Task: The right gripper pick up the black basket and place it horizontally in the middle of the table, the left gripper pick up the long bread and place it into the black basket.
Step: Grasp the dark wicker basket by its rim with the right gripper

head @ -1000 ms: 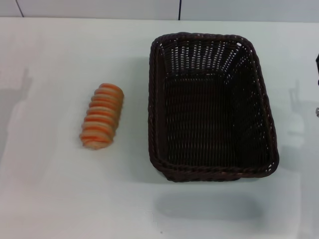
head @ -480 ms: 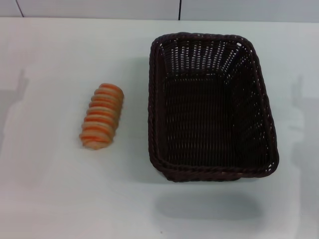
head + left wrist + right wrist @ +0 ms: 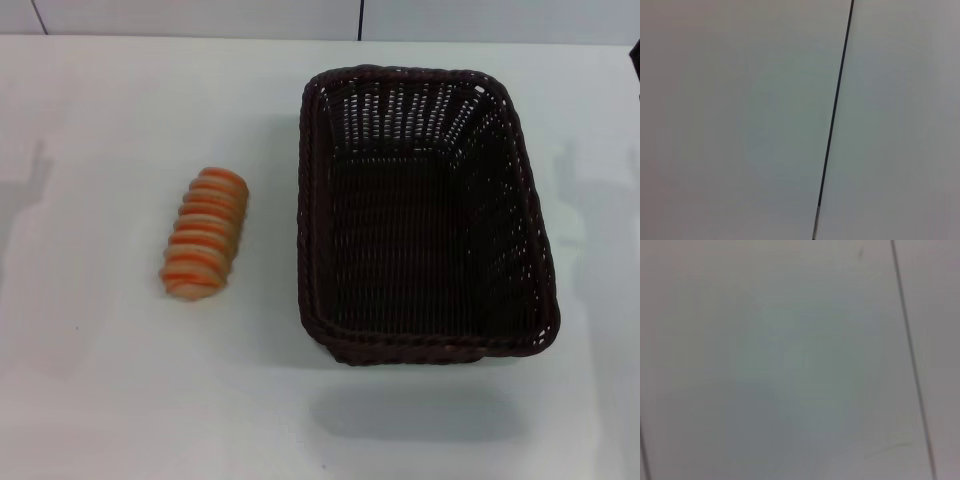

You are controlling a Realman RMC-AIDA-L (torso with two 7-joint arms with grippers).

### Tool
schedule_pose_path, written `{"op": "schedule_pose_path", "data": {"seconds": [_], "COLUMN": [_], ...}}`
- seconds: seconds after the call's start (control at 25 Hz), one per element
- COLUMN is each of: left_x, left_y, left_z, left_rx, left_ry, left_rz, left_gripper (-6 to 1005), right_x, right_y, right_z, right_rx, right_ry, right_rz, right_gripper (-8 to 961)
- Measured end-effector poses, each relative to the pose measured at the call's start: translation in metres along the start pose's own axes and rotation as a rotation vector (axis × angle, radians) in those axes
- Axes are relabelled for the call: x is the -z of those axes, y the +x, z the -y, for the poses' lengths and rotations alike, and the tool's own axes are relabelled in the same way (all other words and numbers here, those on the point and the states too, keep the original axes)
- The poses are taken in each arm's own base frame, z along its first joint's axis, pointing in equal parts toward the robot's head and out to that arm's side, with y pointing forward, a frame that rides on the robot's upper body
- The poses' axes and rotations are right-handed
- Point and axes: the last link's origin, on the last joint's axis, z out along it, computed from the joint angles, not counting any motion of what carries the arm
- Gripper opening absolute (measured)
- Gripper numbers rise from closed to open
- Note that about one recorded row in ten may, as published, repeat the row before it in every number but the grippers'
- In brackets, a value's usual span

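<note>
The black basket [image 3: 425, 210] stands on the white table [image 3: 120, 400], right of the middle, with its long side running away from me and nothing in it. The long bread [image 3: 205, 233] lies on the table to the left of the basket, a short gap apart, ridged side up. Neither gripper shows in the head view; only a thin black sliver [image 3: 637, 58] sits at the far right edge. Both wrist views show only plain white surface with dark seams.
A white wall with a dark vertical seam [image 3: 361, 18] runs behind the table's back edge. Faint arm shadows [image 3: 590, 190] lie on the table at the far left [image 3: 35, 170] and right of the basket.
The black sliver at the right edge went from mid-height, out of sight, to the upper right corner. The shadows on both sides shifted. Basket and bread have not moved.
</note>
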Motion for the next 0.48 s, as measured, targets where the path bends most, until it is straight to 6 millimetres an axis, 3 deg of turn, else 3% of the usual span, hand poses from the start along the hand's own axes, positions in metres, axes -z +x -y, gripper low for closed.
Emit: {"op": "schedule_pose_path", "data": {"seconds": [0.48], "left_x": [0.000], "left_y": [0.003], "left_z": [0.005], "left_rx": [0.002], "left_ry": [0.019], "left_rz": [-0.013], "left_gripper": [773], "right_x": [-0.022], "right_y": [-0.010], "right_z": [0.009], "right_rx": [-0.149], "right_ry": [-0.192], "right_rz": [-0.164], "right_gripper": [775]}}
